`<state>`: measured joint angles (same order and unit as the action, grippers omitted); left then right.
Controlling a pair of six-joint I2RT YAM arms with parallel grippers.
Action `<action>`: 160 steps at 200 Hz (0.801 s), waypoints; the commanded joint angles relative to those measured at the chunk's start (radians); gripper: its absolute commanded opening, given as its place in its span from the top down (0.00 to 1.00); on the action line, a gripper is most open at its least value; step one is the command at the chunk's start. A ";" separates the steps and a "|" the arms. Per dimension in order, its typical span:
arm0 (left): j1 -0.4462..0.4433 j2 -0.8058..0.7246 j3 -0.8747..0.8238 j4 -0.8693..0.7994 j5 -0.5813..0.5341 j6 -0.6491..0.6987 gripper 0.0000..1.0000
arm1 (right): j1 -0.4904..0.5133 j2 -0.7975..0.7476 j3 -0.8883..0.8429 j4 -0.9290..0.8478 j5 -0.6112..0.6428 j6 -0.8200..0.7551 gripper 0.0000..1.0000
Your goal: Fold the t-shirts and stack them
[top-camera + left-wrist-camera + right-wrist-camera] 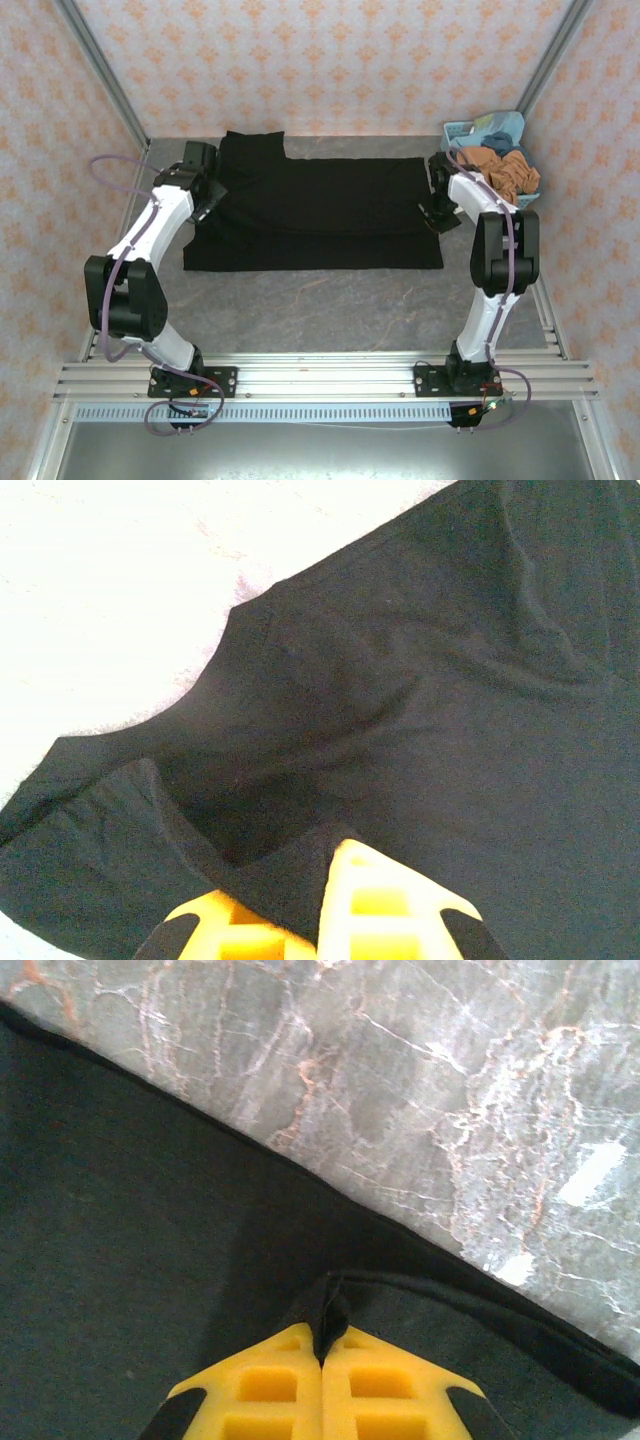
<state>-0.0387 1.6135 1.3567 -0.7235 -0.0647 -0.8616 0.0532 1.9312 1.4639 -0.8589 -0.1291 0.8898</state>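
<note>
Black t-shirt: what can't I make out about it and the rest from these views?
- Black t-shirt underside: hidden against the table, every view.
- Top external: how many shirts fill the blue basket; tangled heap, right arm overlaps it.
- Left wrist: table surface, washed out to white.
- Right wrist: garment's extent, cut off by the frame edges.

**Ana:** What is the right gripper point(322, 1358) doing?

**Ben:** Its two yellow fingers point(265, 1390) are pressing tight together. They are pinching a little fold of the black t-shirt point(120, 1220).

**Ana:** Where is the shirt lying?

**Ben:** It is lying flat on the gray table point(450, 1080) with orange lines. Its edge is running slanted, from top left down to bottom right.
</note>
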 commanded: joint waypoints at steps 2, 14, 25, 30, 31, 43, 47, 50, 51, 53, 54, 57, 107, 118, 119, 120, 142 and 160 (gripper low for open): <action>0.016 0.030 0.042 0.019 -0.041 0.026 1.00 | -0.010 0.035 0.047 0.000 0.052 -0.012 1.00; 0.018 0.051 0.056 0.019 -0.040 0.029 1.00 | -0.010 0.049 0.057 0.000 0.052 -0.014 1.00; 0.021 0.073 0.066 0.022 -0.038 0.030 1.00 | -0.010 0.061 0.066 0.003 0.050 -0.015 1.00; 0.023 0.083 0.072 0.022 -0.036 0.030 1.00 | -0.010 0.069 0.069 0.004 0.048 -0.017 1.00; 0.023 0.085 0.073 0.022 -0.036 0.030 1.00 | -0.010 0.070 0.070 0.004 0.047 -0.017 1.00; 0.029 0.114 0.087 0.030 -0.030 0.037 1.00 | -0.010 0.086 0.079 0.009 0.041 -0.021 1.00; 0.029 0.126 0.093 0.033 -0.026 0.040 1.00 | -0.010 0.092 0.083 0.011 0.038 -0.023 1.00; 0.031 0.133 0.098 0.033 -0.022 0.043 1.00 | -0.012 0.097 0.086 0.010 0.036 -0.026 1.00; 0.031 0.137 0.099 0.034 -0.021 0.043 1.00 | -0.012 0.098 0.087 0.010 0.036 -0.026 1.00; 0.032 0.142 0.102 0.036 -0.018 0.046 1.00 | -0.012 0.101 0.090 0.009 0.036 -0.027 1.00; 0.032 0.144 0.104 0.036 -0.017 0.048 1.00 | -0.012 0.103 0.091 0.009 0.036 -0.027 1.00; 0.034 0.154 0.110 0.038 -0.011 0.052 1.00 | -0.013 0.106 0.095 0.009 0.036 -0.030 1.00; 0.057 0.264 0.234 0.016 0.057 0.101 0.68 | -0.018 0.129 0.188 -0.013 0.032 -0.121 0.68; 0.063 0.258 0.237 0.009 0.050 0.098 0.50 | -0.018 0.115 0.203 -0.022 0.034 -0.140 0.58; 0.063 0.256 0.237 0.008 0.049 0.098 0.49 | -0.018 0.114 0.203 -0.023 0.034 -0.142 0.57; 0.063 0.255 0.236 0.007 0.049 0.098 0.48 | -0.018 0.112 0.204 -0.023 0.034 -0.143 0.56; 0.068 0.208 0.198 0.011 0.052 0.098 0.41 | -0.016 0.056 0.194 -0.019 0.017 -0.176 0.46; 0.066 0.150 0.115 0.032 0.113 0.080 0.42 | -0.008 -0.009 0.157 -0.008 -0.004 -0.200 0.43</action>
<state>0.0254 1.8641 1.5421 -0.6968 -0.0013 -0.7769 0.0402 2.0323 1.6455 -0.8490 -0.1307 0.7467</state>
